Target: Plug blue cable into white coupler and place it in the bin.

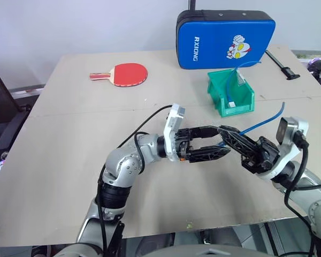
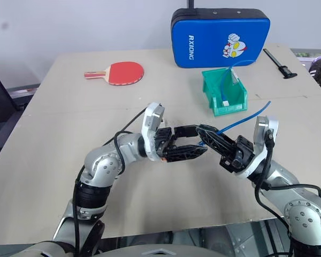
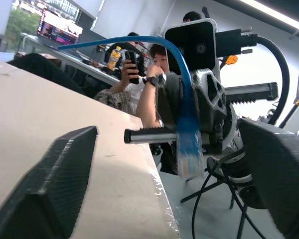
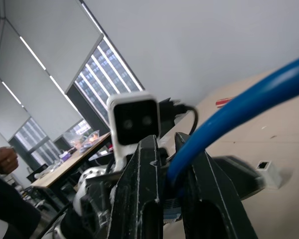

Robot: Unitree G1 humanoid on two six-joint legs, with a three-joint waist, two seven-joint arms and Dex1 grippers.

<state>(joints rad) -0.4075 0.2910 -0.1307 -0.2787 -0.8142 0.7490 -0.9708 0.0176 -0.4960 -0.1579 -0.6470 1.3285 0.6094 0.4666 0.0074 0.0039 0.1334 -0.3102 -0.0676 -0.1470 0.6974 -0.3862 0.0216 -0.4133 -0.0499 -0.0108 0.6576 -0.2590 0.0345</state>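
From the left eye view, the right pincer (image 1: pixel 229 135) is seen pressed together on the blue cable (image 1: pixel 266 121), which arcs up and away behind it; the left pincer (image 1: pixel 218 143) is spread, its fingers either side of the right pincer's tip; beyond both pincers the bin (image 1: pixel 218 94) stands on the tabletop (image 1: pixel 69 160), and in it a second blue cord with a white block is held; behind the bin a blue case (image 1: pixel 224 38) stands upright; a red paddle (image 1: pixel 129 73) lies well beyond the left pincer.

From the left wrist view, the cable's plug end (image 3: pixel 188 158) is seen hanging between the two spread fingers (image 3: pixel 55 184), touching neither; people are seated in the background.

From the right wrist view, the cable is pinched between the right fingers (image 4: pixel 144 199); just beyond them the white coupler (image 4: pixel 267 174) lies on the tabletop.
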